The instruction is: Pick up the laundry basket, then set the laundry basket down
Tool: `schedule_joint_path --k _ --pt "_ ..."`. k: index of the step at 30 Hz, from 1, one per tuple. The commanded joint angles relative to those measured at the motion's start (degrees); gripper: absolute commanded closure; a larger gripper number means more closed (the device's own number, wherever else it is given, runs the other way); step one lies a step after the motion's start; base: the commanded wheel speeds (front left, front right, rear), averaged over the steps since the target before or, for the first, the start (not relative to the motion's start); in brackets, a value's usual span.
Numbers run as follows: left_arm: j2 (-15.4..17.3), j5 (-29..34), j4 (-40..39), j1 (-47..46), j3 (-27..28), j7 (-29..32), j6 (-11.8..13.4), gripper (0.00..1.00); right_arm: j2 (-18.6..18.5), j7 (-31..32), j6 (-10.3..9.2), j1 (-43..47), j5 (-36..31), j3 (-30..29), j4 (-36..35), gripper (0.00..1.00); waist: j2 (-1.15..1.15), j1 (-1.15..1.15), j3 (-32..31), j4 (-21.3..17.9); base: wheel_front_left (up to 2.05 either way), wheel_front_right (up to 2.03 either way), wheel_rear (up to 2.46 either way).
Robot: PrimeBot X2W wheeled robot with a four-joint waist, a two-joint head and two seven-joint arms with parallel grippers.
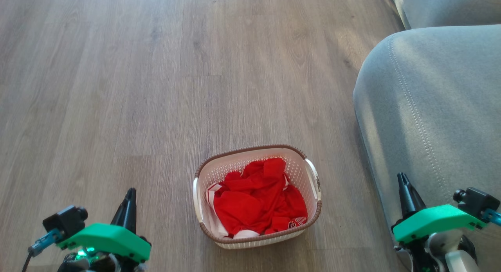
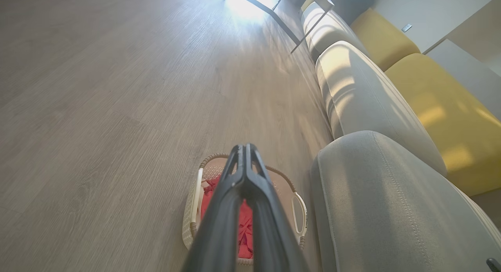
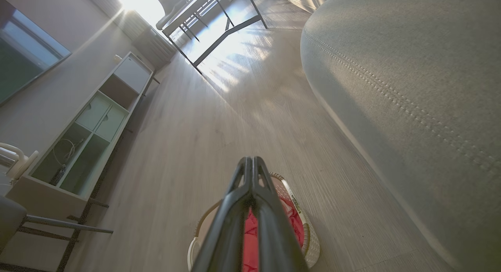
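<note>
The laundry basket [image 1: 307,209] stands on the wooden floor, white and perforated with a brown braided rim and a white handle on each side. Red clothes [image 1: 256,197] fill it. My left gripper [image 1: 130,193] sits at the lower left, well away from the basket, fingers pressed together and holding nothing. My right gripper [image 1: 403,180] is at the lower right, over the sofa's edge, also shut and empty. In the left wrist view the shut fingers [image 2: 244,154] cover part of the basket [image 2: 193,221]. The right wrist view shows its shut fingers [image 3: 250,166] above the basket [image 3: 311,244].
A grey sofa [image 1: 434,107] fills the right side, close to the basket's right handle. Yellow cushions [image 2: 442,107] lie on it. A low white shelf unit [image 3: 94,123] lines the far wall, and a table with dark legs [image 3: 219,33] stands beyond. Open wooden floor [image 1: 156,88] spreads ahead.
</note>
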Motion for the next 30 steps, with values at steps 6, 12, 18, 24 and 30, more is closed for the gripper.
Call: schedule_joint_path --k 6,12,18,24,30 --pt "-0.24 -4.17 -0.78 -3.94 2.58 0.59 -0.93 1.0 -1.18 0.63 -0.11 -3.34 4.69 -0.12 -1.43 1.0 0.0 0.0 -0.05 -0.06 0.0 0.0 0.0" --pt "-0.68 -7.79 -0.14 -4.46 3.55 1.21 -1.68 1.0 -1.24 1.23 -0.12 -3.55 8.66 -0.38 -1.15 1.0 0.0 0.0 -0.1 -0.13 0.0 0.0 0.0" --pt "-1.12 -11.41 0.51 -4.98 4.55 1.86 -2.43 1.0 -1.29 1.83 -0.14 -3.76 12.63 -0.67 -0.86 1.0 0.0 0.0 -0.15 -0.2 0.0 0.0 0.0" --pt "-1.58 -15.02 1.17 -5.51 5.56 2.51 -3.18 1.0 -1.33 2.45 -0.15 -3.97 16.59 -0.96 -0.57 1.0 0.0 0.0 -0.21 -0.27 0.0 0.0 0.0" --pt "-2.05 -18.62 1.83 -6.04 6.58 3.17 -3.93 1.0 -1.37 3.07 -0.16 -4.19 20.54 -1.27 -0.28 1.0 0.0 0.0 -0.26 -0.34 0.0 0.0 0.0"
